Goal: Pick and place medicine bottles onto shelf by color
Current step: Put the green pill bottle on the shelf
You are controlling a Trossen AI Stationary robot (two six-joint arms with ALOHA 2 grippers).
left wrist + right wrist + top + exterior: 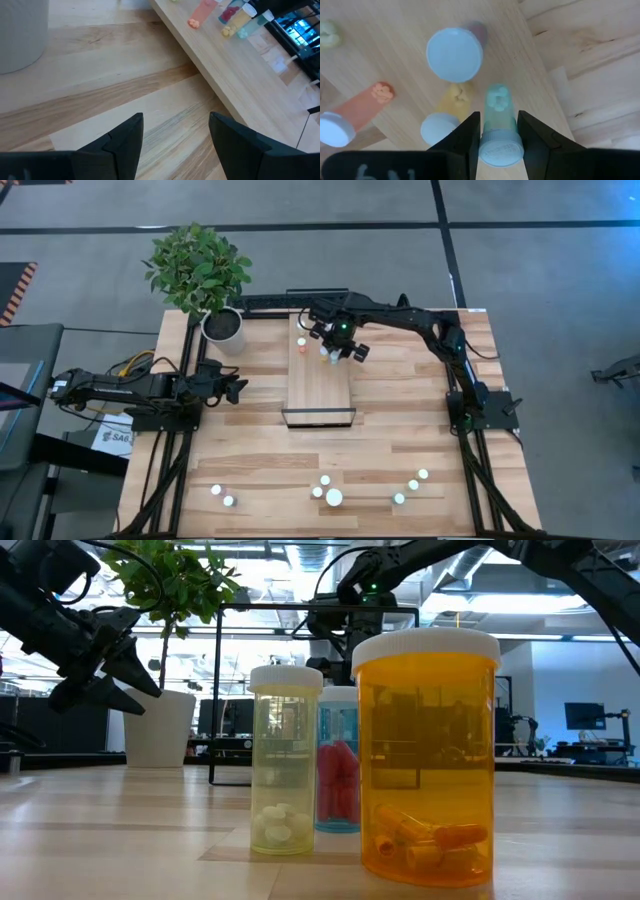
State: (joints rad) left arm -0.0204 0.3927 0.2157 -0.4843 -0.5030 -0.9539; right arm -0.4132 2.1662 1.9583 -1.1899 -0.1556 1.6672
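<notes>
The shelf (320,380) is a light-wood plank in the middle of the table, with its dark frame (318,417) at the near end. An orange bottle (357,111), a yellow one (451,107), a pink one (455,54) and a greenish one (327,32) stand on its far end. My right gripper (500,132) is over that end, shut on a teal bottle (498,117). My left gripper (238,388) is open and empty, left of the shelf. Several more bottles (334,498) stand along the table's near edge. My right gripper pinches the teal bottle's body just below the white cap (501,150) between its two fingers (470,135). The fingers come from above and point down. The bottle is upright, bottom (497,97) toward the shelf. I cannot tell whether it rests on the plank.
A white plant pot (222,325) with a green plant stands at the table's far left. In the low view a big orange bottle (428,755), a yellow one (285,760) and a teal one with red pills (338,760) stand close together at the near edge.
</notes>
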